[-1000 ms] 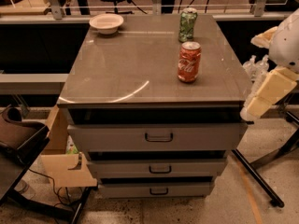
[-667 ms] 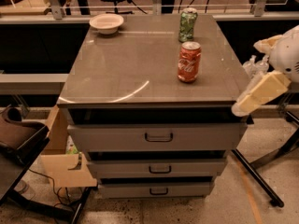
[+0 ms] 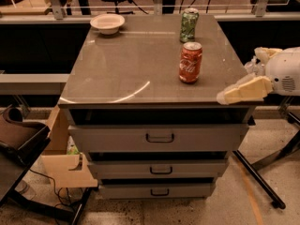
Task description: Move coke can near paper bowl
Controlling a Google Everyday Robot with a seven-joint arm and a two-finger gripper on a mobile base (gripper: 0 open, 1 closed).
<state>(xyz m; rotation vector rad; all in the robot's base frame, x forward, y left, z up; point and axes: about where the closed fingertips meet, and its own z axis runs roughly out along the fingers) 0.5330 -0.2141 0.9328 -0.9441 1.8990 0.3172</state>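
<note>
Obs.: coke can [image 3: 191,62] stands upright on the drawer cabinet's grey top [image 3: 136,69], right of centre, long axis vertical, nothing touching it. A green patterned can [image 3: 189,25] stands apart from it at its 12 o'clock. The paper bowl [image 3: 107,23] sits at the far left corner, roughly 10 o'clock from the coke can and well apart.

Tool: gripper [image 3: 251,87] hangs off the cabinet's right edge near the front corner, well above tabletop height. It holds nothing. It is fully open.

Key relation: from the gripper, the coke can lies between 9 and 10 o'clock, near but not touching. The bowl lies further along almost the same line.

Judgement: you reach in from the right, grasp the can across its upright body, then carry on toward 10 o'clock. Keep clear of the green can.
</note>
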